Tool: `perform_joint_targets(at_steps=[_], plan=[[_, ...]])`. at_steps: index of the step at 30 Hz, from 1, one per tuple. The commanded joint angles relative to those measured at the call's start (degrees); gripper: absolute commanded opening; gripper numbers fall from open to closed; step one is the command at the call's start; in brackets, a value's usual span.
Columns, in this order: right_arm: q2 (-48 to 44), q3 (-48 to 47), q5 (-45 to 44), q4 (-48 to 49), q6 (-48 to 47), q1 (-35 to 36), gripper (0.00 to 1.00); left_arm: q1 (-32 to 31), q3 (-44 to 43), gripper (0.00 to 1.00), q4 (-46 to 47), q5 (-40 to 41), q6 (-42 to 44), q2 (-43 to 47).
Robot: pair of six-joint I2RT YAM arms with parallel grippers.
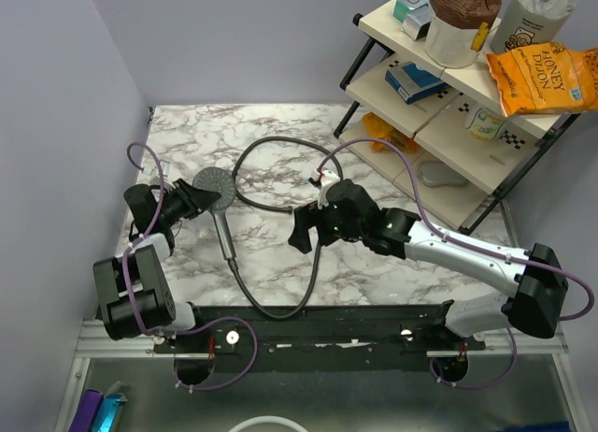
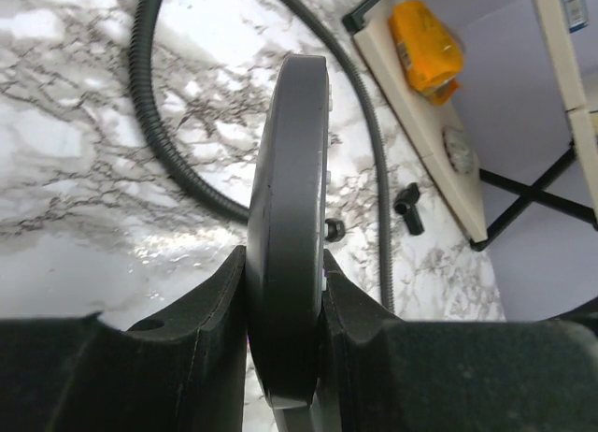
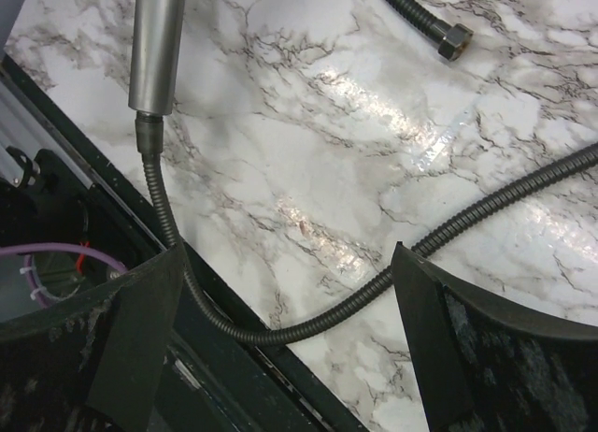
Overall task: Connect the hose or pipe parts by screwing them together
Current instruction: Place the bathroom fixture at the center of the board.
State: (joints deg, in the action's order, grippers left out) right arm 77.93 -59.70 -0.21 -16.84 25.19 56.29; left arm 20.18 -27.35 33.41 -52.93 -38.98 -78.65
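Top external, for the layout: holding the shower head [image 1: 216,184] by its round face with the left gripper [image 1: 192,200], left of centre on the table [image 1: 392,273], with the handle running toward the near edge. Confirmed from the left wrist: clamped narrow on the rim of that face, edge-on between both pads. Hovering with the right gripper [image 1: 313,228] spread wide, gripping nothing, above a run of the hose [image 1: 280,312] near mid-table. Seen from the right wrist: already meeting the handle's base with one end of the hose, and lying loose farther back with the other end, a dark metal nut [image 3: 455,42]. Looks like the tightening step, or its tail; cannot tell whether fully threaded, since too small and dark at the joint. Next, probably: hold the head pinned with the left, bring the open right down onto the collar at the handle's base, close squarely, and twist without kinking the hose. Should also check the seat before letting go.
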Motion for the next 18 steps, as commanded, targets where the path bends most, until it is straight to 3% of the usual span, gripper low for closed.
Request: perform_joint_targets(at_steps=[1,2,3,6,12,14,18], plan=[[-1.55,-0.24,-3.75,-2.67,0.91,0.31,1.00,0.38,-2.79,0.01,-6.49,3.87,9.61,-1.41],[-1.29,-0.33,-3.83,-2.84,1.26,0.31,1.00,0.47,-3.31,0.07,-7.30,4.32,10.15,-1.85],[-1.20,-0.33,-4.10,-3.11,1.35,0.40,1.00,0.64,-3.49,0.20,-7.65,4.76,10.33,-2.38],[-0.85,-0.33,-4.27,-3.46,1.88,0.31,1.00,0.73,-3.67,0.38,-9.06,6.07,10.94,-3.70],[-0.59,-0.59,-4.54,-4.34,2.32,0.40,1.00,0.73,-5.16,0.65,-9.94,7.84,10.86,-5.28],[-0.68,-0.59,-4.63,-4.60,2.49,0.31,1.00,0.91,-7.17,0.72,-12.04,8.01,11.12,-6.42],[-0.68,-0.59,-6.37,-5.57,3.02,0.31,1.00,1.43,-9.12,0.73,-16.00,8.02,11.73,-5.46]])
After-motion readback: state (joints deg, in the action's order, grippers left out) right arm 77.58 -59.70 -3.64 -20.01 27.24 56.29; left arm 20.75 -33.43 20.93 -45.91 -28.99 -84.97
